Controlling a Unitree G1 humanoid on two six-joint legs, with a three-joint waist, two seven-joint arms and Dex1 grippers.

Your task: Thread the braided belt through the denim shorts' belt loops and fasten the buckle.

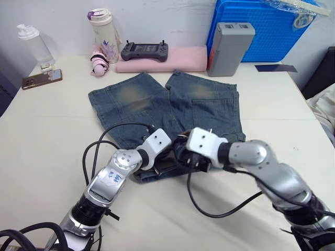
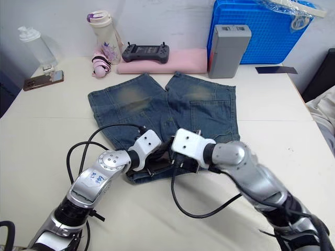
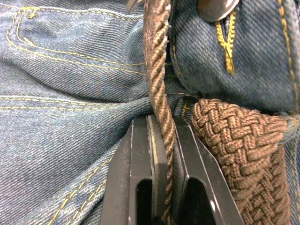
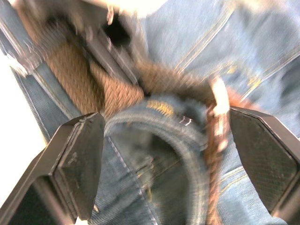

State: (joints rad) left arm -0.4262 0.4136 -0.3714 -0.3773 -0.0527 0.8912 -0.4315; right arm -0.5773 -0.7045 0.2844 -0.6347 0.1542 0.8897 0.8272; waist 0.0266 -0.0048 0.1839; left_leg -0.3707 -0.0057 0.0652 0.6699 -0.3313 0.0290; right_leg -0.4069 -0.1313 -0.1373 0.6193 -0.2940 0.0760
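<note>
The denim shorts [image 1: 131,104] lie flat on the table, waistband toward me. Both grippers meet at the middle of that waistband. In the left wrist view my left gripper [image 3: 161,136] is shut on the braided belt [image 3: 158,89], pinching the brown strap edge-on beside a metal button [image 3: 215,7]. A wider flat stretch of the belt [image 3: 234,150] lies next to the fingers. My right gripper [image 4: 173,154] is open wide, its pads [image 4: 79,164] straddling a fold of waistband with the belt [image 4: 112,93] running across it. The belt loops and the buckle are hidden under the grippers.
Along the table's far edge stand a clear bottle [image 1: 32,44], a phone [image 1: 42,78], a tumbler [image 1: 104,34], a game controller [image 1: 145,50] on a pink cloth [image 1: 183,60], a grey box [image 1: 229,48] and a blue crate [image 1: 267,26]. Bare table [image 1: 42,136] flanks the shorts.
</note>
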